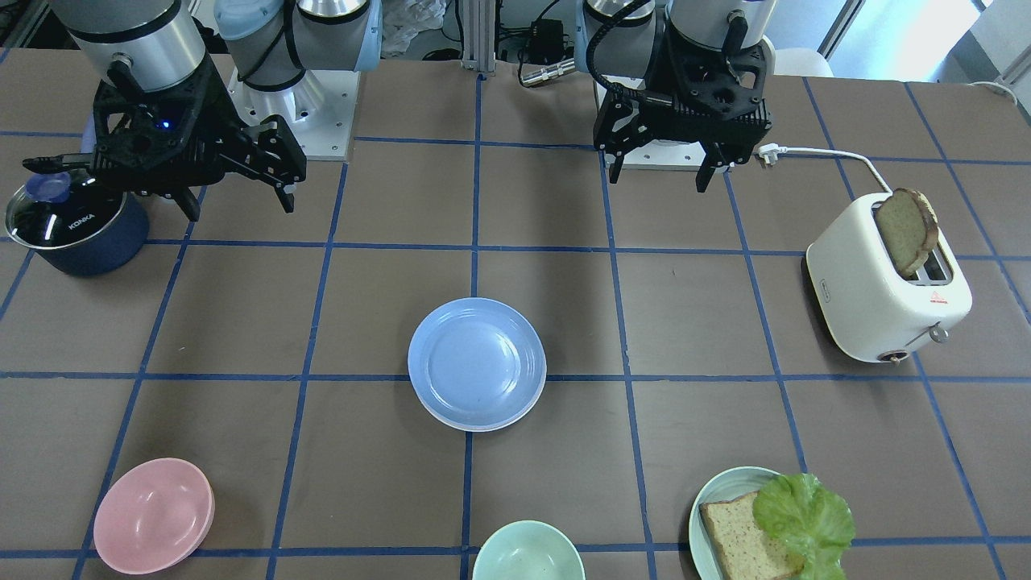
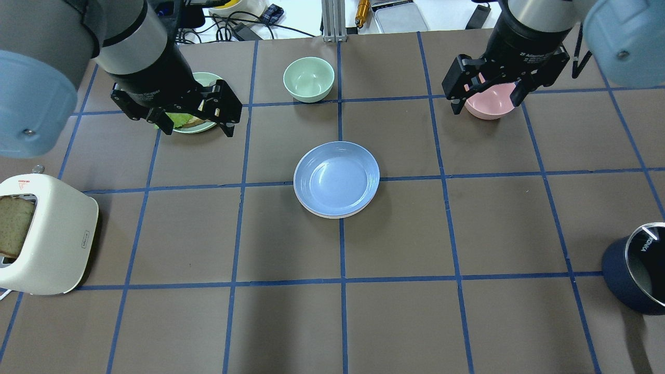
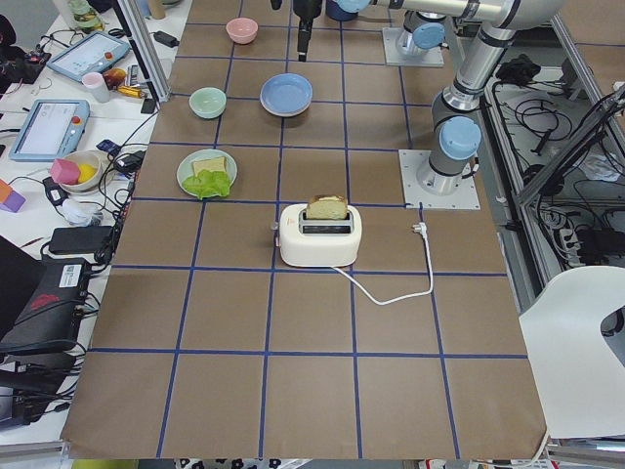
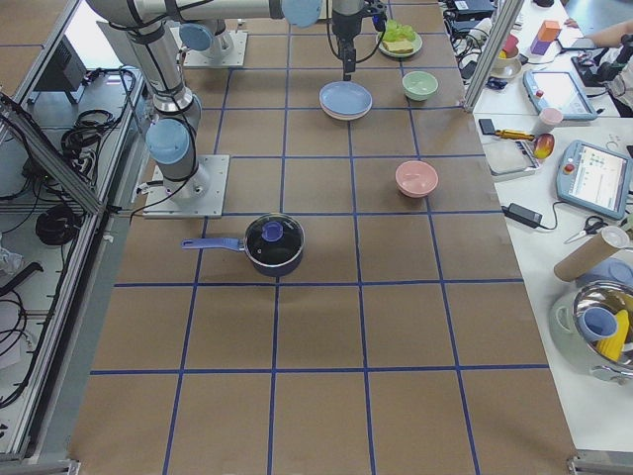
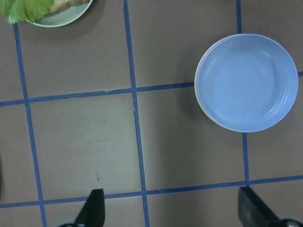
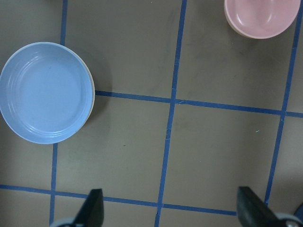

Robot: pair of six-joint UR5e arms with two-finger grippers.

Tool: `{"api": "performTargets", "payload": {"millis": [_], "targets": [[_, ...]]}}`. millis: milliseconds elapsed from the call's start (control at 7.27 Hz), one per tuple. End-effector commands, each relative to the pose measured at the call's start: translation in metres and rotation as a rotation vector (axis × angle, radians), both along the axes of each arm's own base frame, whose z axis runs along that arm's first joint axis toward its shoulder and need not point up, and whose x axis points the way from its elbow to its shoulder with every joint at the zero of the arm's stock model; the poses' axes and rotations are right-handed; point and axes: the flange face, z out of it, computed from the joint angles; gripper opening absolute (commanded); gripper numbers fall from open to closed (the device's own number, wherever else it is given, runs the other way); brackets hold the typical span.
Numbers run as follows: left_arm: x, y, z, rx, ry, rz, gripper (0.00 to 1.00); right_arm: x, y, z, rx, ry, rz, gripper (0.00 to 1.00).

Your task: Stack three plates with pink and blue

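Note:
The light blue plate (image 1: 477,362) tops a stack at the table's centre, also in the overhead view (image 2: 336,178). Pale rims of plates beneath it peek out at its edge (image 2: 332,214); their colours are hard to tell, and a cream edge (image 6: 92,97) shows in the right wrist view. My left gripper (image 2: 198,127) is open and empty, raised above the table left of the stack; its wrist view shows the blue plate (image 5: 247,81). My right gripper (image 2: 486,104) is open and empty, raised right of the stack, over bare table.
A white toaster (image 2: 44,234) with a bread slice stands on my left. A dark blue lidded pot (image 2: 636,270) stands on my right. A pink bowl (image 1: 153,515), a mint bowl (image 1: 527,552) and a teal plate (image 1: 705,503) with bread and lettuce lie along the far side.

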Motion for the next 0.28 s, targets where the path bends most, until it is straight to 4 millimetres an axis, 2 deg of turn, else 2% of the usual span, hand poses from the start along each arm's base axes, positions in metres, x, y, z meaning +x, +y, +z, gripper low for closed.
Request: {"api": "performTargets", "payload": {"millis": [0, 138], "targets": [[0.001, -0.0032, 0.0056, -0.03, -0.002, -0.001, 1.0, 0.001, -0.0006, -0.0038, 0.006, -0.008, -0.011, 1.0], [0.0058, -0.0055, 0.0052, -0.039, -0.03, 0.012, 1.0, 0.0008, -0.0006, -0.0038, 0.006, -0.006, -0.011, 1.0]]}}
